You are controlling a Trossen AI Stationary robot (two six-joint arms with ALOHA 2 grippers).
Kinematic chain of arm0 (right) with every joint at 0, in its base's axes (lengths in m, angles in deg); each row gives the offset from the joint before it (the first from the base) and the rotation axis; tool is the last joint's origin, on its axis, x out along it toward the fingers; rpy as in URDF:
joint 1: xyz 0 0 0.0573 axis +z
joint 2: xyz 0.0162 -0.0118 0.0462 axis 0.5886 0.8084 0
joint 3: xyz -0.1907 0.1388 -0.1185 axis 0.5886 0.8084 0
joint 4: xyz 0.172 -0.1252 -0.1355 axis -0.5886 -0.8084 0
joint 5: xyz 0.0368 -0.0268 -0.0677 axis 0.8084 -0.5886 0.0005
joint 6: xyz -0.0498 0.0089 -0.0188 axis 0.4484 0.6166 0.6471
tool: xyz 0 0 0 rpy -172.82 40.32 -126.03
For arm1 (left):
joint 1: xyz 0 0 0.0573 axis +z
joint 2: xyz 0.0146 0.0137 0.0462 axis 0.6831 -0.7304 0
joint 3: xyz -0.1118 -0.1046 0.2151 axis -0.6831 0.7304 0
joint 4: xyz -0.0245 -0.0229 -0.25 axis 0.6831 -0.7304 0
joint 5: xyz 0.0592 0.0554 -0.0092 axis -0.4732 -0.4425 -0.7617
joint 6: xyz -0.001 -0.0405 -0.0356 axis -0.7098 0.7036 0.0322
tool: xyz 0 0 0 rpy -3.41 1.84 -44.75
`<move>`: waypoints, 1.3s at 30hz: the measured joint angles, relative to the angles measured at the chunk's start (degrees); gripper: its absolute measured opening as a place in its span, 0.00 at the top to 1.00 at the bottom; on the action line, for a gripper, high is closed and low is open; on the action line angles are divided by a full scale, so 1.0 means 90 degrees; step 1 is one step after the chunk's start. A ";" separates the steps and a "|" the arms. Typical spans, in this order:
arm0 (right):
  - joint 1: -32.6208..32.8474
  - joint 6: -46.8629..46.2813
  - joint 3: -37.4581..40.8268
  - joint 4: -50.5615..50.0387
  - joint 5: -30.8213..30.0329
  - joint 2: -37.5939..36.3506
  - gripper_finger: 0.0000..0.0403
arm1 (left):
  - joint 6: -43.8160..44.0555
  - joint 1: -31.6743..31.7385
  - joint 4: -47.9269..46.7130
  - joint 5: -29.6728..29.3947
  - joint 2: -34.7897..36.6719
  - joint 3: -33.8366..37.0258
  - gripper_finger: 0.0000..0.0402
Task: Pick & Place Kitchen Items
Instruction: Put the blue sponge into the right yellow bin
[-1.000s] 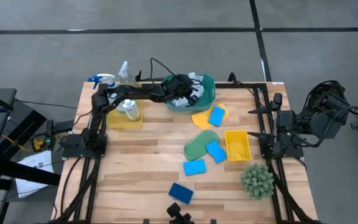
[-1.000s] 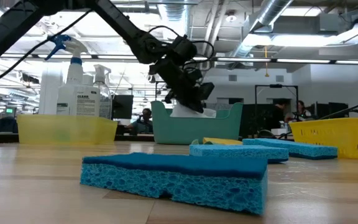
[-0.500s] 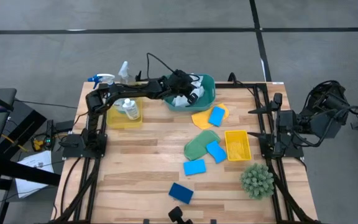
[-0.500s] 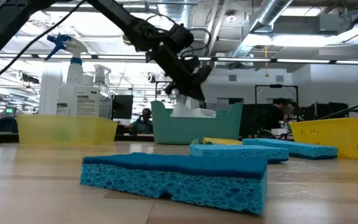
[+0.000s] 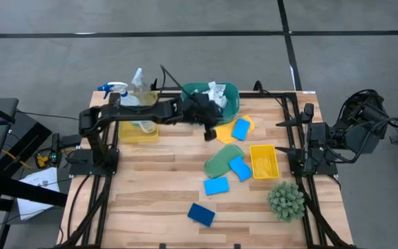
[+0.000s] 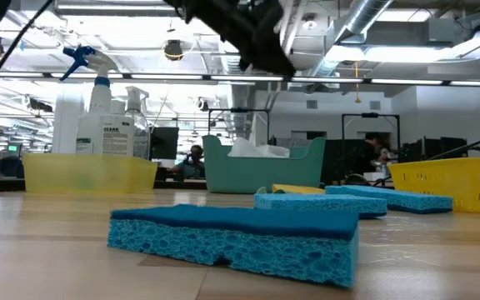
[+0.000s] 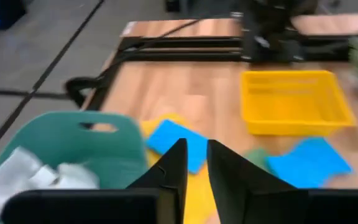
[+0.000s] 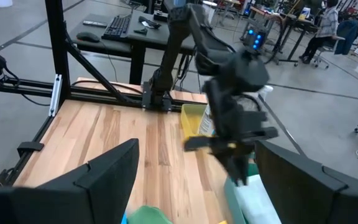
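Now white cloth (image 5: 215,90) in teal basin (image 5: 231,105), just behind left claw (image 5: 210,133).

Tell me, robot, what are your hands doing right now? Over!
Left gripper empty, fingers slightly apart, beside teal basin. White cloth in basin. Right gripper open, parked at table edge.

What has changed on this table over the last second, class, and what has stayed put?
The left gripper has let go of the white cloth, which now lies in the teal basin, and has lifted and pulled back out over the yellow cloth. The right gripper stays parked, open, at the table's right edge. Sponges, bottles, trays and plant have not moved.
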 joint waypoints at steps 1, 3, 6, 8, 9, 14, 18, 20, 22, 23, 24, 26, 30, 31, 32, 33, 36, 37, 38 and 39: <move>-0.0002 0.0000 0.0000 0.0000 0.0000 0.0000 0.23 | -0.0073 -0.0126 -0.0100 -0.0002 0.0045 0.0000 0.84; -0.0001 -0.0002 0.0000 0.0000 0.0003 0.0000 0.23 | -0.0235 -0.0376 -0.0250 -0.0003 0.0129 0.0002 0.81; -0.0002 -0.0074 0.0000 -0.0013 0.0010 0.0000 0.23 | -0.0389 -0.0722 -0.0576 -0.0006 0.0220 0.0002 0.77; -0.0002 -0.0186 0.0000 -0.0086 0.0010 0.0002 0.23 | -0.0415 -0.0927 -0.0774 -0.0006 0.0221 0.0002 0.75; -0.0001 -0.0244 0.0000 -0.0128 0.0010 0.0002 0.23 | -0.0419 -0.1032 -0.0910 -0.0006 0.0223 0.0006 0.74; -0.0002 -0.0589 0.0000 -0.0322 0.0009 0.0002 0.23 | -0.0504 -0.1486 -0.1420 -0.0008 0.0208 0.0059 0.69; -0.0001 -0.0817 0.0000 -0.0362 0.0010 0.0002 0.23 | -0.0430 -0.1806 -0.1440 -0.0014 0.0215 0.0411 0.65; 0.0000 -0.0945 0.0000 -0.0415 0.0010 0.0002 0.23 | -0.0295 -0.1957 -0.1438 -0.0013 0.0220 0.0555 0.64; -0.0002 -0.1158 -0.0002 -0.0566 0.0010 0.0061 0.23 | -0.0048 -0.2099 -0.1415 -0.0015 0.0230 0.0698 0.63; -0.0003 -0.1271 -0.0002 -0.0667 0.0016 0.0097 0.23 | 0.0044 -0.2165 -0.1416 -0.0015 0.0231 0.0767 0.62; -0.0007 -0.1395 -0.0002 -0.0766 0.0071 0.0164 0.23 | 0.0173 -0.2232 -0.1431 -0.0016 0.0231 0.0833 0.62; -0.0007 -0.1578 -0.0002 -0.0903 0.0374 0.0342 0.23 | 0.0437 -0.2373 -0.1431 -0.0034 0.0230 0.0948 0.62; -0.0007 -0.1719 0.0004 -0.0817 0.0911 0.0957 0.23 | 0.0678 -0.2670 -0.1407 -0.0084 0.0230 0.1074 0.61; -0.0007 -0.1757 0.0015 -0.0801 0.1052 0.1139 0.23 | 0.0757 -0.2750 -0.1401 -0.0145 0.0231 0.1076 0.61; -0.0007 -0.1800 0.0019 -0.0801 0.1163 0.1314 0.23 | 0.0796 -0.2818 -0.1380 -0.0223 0.0232 0.1076 0.61; -0.0007 -0.1847 0.0017 -0.0780 0.1213 0.1478 0.23 | 0.0816 -0.2889 -0.1364 -0.0299 0.0232 0.1074 0.61; -0.0007 -0.1984 0.0012 -0.0766 0.1206 0.2032 0.23 | 0.0917 -0.3109 -0.1476 -0.0553 0.0330 0.1075 0.61; -0.0007 -0.2055 0.0012 -0.0774 0.1162 0.2225 0.23 | 0.0972 -0.3175 -0.1473 -0.0670 0.0376 0.1069 0.61; -0.0010 -0.2111 0.0015 -0.0782 0.1121 0.2399 0.23 | 0.1050 -0.3240 -0.1623 -0.0824 0.0441 0.1069 0.61; -0.0007 -0.2163 0.0017 -0.0804 0.1035 0.2537 0.23 | 0.1174 -0.3292 -0.1810 -0.0987 0.0510 0.1069 0.61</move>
